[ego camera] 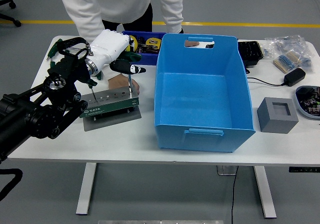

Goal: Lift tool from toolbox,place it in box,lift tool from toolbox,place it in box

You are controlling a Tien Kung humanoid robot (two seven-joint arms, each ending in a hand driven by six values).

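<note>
A green toolbox [111, 103] lies on a grey plate [112, 119] at the table's left. A screwdriver [131, 80] stands upright in its right end, thin shaft down. My left hand [112, 46], white with black fingertips, is over that end, its fingers [127, 65] curled on the screwdriver's handle. The big blue box [201, 134] stands empty just to the right. A person's hand [120, 81] rests behind the toolbox, and the person's other hand [191, 43] shows through the box's far handle slot.
A small blue bin [145, 41] of tools stands behind my hand. Green-handled tools [62, 45] lie at far left. Right of the box are a grey block [277, 115], a black charger [293, 76], parts bags [287, 54] and a black tray [250, 51].
</note>
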